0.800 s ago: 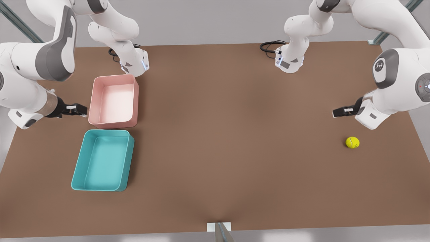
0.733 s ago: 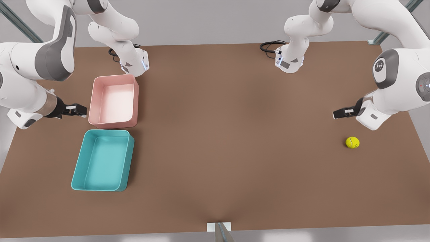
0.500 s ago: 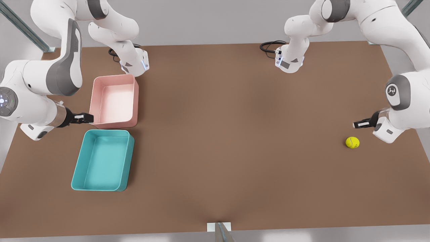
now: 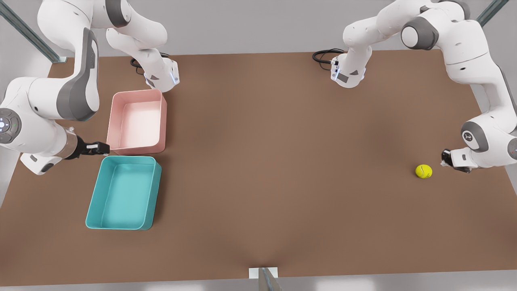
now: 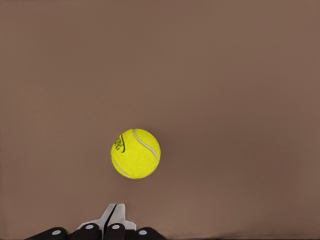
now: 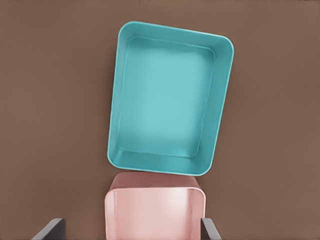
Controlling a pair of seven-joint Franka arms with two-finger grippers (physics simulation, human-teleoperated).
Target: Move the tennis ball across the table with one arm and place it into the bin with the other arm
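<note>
Tennis ball [image 4: 423, 171] on table [image 4: 282, 161], front view's right – left claw [image 4: 446, 158] just beside it, fingers closed, empty. Right claw [image 4: 106, 148] at front view's left, near bin [image 4: 93, 198] – spread wide, empty

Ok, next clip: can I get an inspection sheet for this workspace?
Surface: brown table, flat, bare in the middle.
Job's things: ball on the table near the front view's right edge; teal bin at the front view's left, nothing in it.
Clutter: pink tub beside the bin, nothing in it.
Grippers: left claw shut, close beside the ball, not touching it; right claw open, by the two tubs.
Cables: black loops at the arm bases on the far edge.
Surroundings: grey floor, metal struts at the far corners, white bracket on the near edge.
</note>
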